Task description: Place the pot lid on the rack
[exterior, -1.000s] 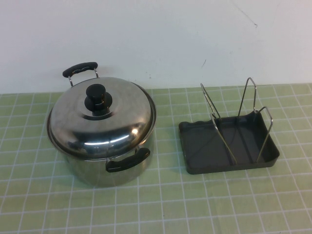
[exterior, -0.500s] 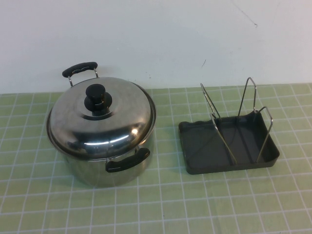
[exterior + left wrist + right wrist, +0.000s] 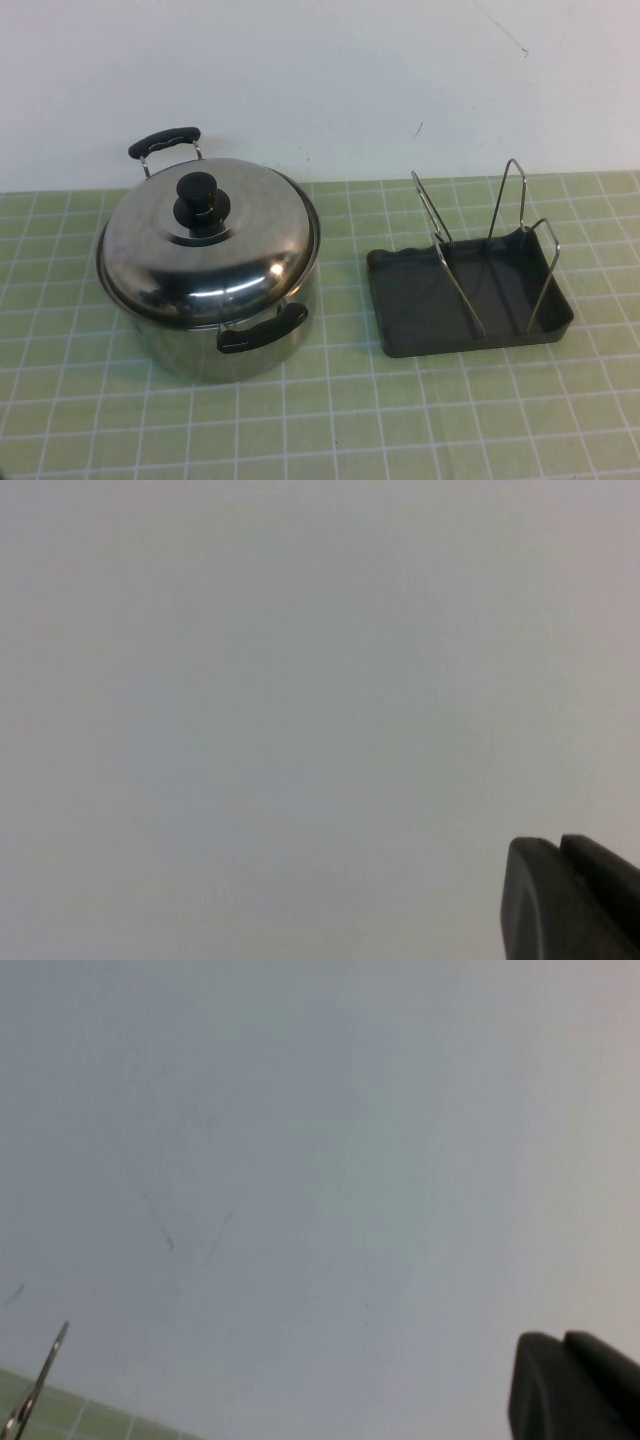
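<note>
The pot lid (image 3: 215,240), a shiny steel dome with a black knob (image 3: 201,197), sits on the steel pot (image 3: 200,340) at the left of the table. The rack (image 3: 470,295), a dark grey tray with upright silver wire loops, stands empty to the right of the pot. Neither arm shows in the high view. My left gripper (image 3: 558,845) shows only its dark fingertips, pressed together, facing the bare white wall. My right gripper (image 3: 562,1340) is likewise shut and empty, facing the wall, with one rack wire loop (image 3: 35,1385) at the picture's edge.
The pot has two black handles, one at the back (image 3: 164,141) and one at the front (image 3: 262,328). A green gridded mat (image 3: 330,420) covers the table. A white wall (image 3: 320,80) rises behind it.
</note>
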